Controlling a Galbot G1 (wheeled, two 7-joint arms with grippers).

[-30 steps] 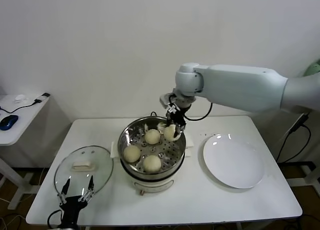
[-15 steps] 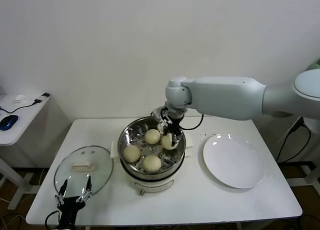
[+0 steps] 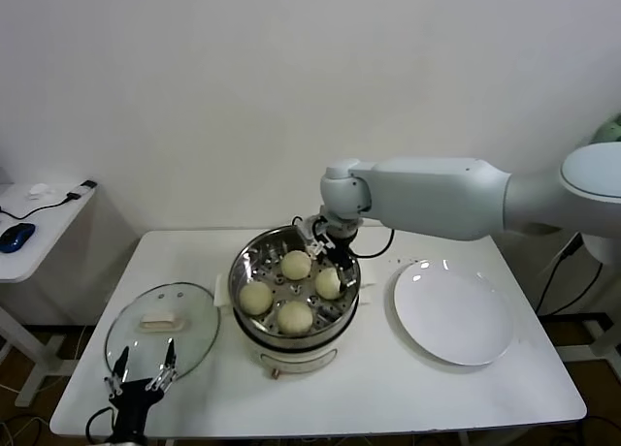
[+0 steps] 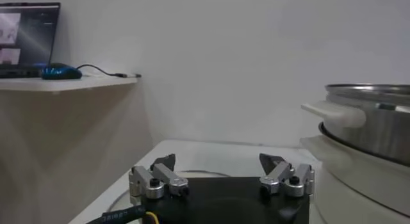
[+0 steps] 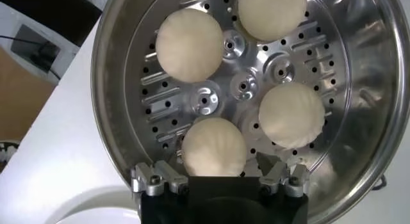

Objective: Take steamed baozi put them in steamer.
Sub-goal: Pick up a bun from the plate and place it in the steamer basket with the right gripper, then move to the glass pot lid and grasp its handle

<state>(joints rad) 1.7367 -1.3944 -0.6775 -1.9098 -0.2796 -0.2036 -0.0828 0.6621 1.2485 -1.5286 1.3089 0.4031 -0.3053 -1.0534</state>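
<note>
Four steamed baozi (image 5: 214, 146) are seen in steamer (image 3: 250, 259). R pincer (image 5: 219, 175) spread apart above it; L pincer (image 4: 221, 176) apart, beside steamer.

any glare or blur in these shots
Head view: bright glints on the round white plate and round glass lid. Right wrist view: reflections streak the shiny steel steamer wall; cream-white baozi sharp. Left wrist view: laptop and blue mouse soft.

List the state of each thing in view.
Baozi: four, all on the steamer tray.
Steamer: uncovered.
Lid: off, flat on the table.
Plate: bare.
Right hand: open over the nearest bun.
Left hand: open, parked by the lid.
</note>
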